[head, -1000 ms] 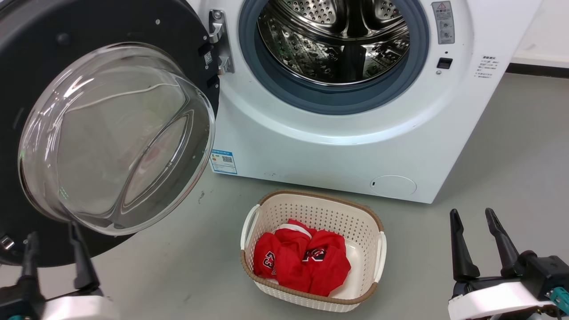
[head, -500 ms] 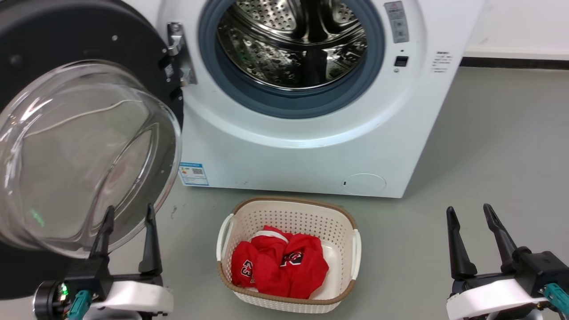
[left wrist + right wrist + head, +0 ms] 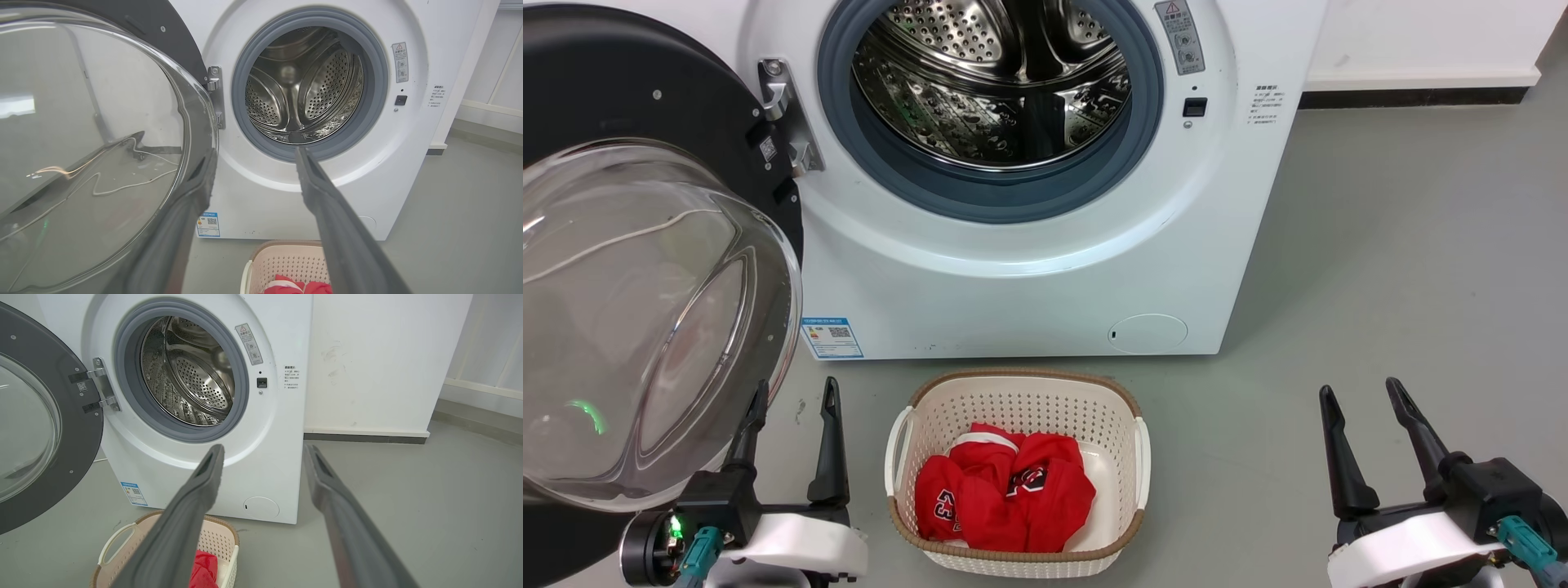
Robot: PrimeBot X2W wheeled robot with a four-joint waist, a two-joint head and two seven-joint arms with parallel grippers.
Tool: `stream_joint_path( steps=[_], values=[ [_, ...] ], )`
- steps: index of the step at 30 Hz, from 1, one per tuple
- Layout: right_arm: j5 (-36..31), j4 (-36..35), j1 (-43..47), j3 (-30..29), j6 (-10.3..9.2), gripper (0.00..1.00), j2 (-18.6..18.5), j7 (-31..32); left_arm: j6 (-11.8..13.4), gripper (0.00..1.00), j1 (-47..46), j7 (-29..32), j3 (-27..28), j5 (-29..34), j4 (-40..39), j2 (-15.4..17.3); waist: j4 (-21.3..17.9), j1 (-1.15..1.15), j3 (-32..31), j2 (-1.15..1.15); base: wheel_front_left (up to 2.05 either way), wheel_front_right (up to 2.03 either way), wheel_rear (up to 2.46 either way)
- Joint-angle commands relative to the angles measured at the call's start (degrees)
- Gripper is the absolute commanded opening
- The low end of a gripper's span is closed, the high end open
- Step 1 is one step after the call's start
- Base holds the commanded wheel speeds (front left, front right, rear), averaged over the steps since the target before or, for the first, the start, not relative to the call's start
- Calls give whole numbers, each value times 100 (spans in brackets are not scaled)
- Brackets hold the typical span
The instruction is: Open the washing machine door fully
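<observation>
Black and glossy, the washing machine door (image 3: 645, 98) stands swung out on its hinge to the left of the machine (image 3: 1013, 278), leaving the steel drum (image 3: 996, 82) uncovered. The left claw (image 3: 795, 385) sits by the lower edge of the door's glass bowl, its 2 fingers spread and holding nothing; contact is unclear. The right claw (image 3: 1360, 388) hangs well apart, also spread and empty. A basket (image 3: 1013, 390) of red cloth (image 3: 1005, 498) lies before the machine.

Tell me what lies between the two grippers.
In the head view, a white basket holding red clothes sits on the grey floor between the left gripper and the right gripper.
</observation>
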Motion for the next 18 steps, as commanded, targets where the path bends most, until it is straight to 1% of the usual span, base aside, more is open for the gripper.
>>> stream_joint_path(
  steps=[1, 15, 16, 18],
  values=[
    [35, 14, -30, 10, -1, 100, 7, 2, -9, 100, 57, -14, -17, 7, 10, -10, -7, 0, -9, 0, 0, 0, 0],
    [190, 109, 24, 28, -1, 100, 7, -38, -73, 100, 20, -14, 5, -54, 122, -38, -3, 0, -67, 0, 0, 0, 0],
    [197, 113, 20, 31, -1, 0, 7, -41, -79, 0, 13, -14, 8, -58, 127, -41, -3, 0, -67, 0, 0, 0, 0],
    [154, 186, 40, 34, 1, 0, 1, -5, -65, 0, 57, 4, 4, -47, 212, -54, -4, 0, -68, 0, 0, 0, 0]
  ],
)
